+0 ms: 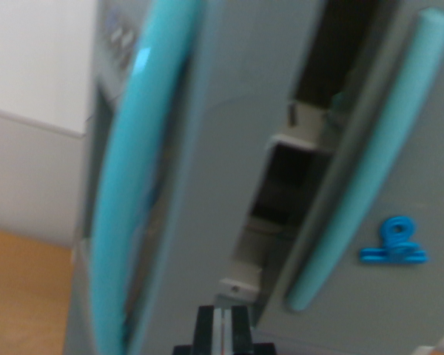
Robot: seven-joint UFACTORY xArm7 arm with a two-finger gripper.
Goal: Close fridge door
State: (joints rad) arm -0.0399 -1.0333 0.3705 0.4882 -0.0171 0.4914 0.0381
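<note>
The toy fridge (229,148) fills almost the whole wrist view, grey, with two doors side by side. I take the dark gap (296,177) between the doors as my landmark. To the wrist view's right of the gap is the door (414,148) that stands ajar, with a turquoise handle (374,163) along its edge and a small blue clip (394,242) stuck on its face. To the wrist view's left of the gap is the other door (229,185), with a curved turquoise handle (129,177). Inside the gap some pale shelves (300,133) are visible.

Just below the gap, at the bottom edge, the gripper (222,329) shows only as black fingers close around a light strip; whether it is parted or closed, I cannot tell.

To close well, I think the arm should press flat on the face of the ajar door near its handle edge, and push slowly until the gap disappears.

The picture is blurred. Some small buttons (122,33) sit left of the curved handle's upper part, but no writing or brand can be read.
</note>
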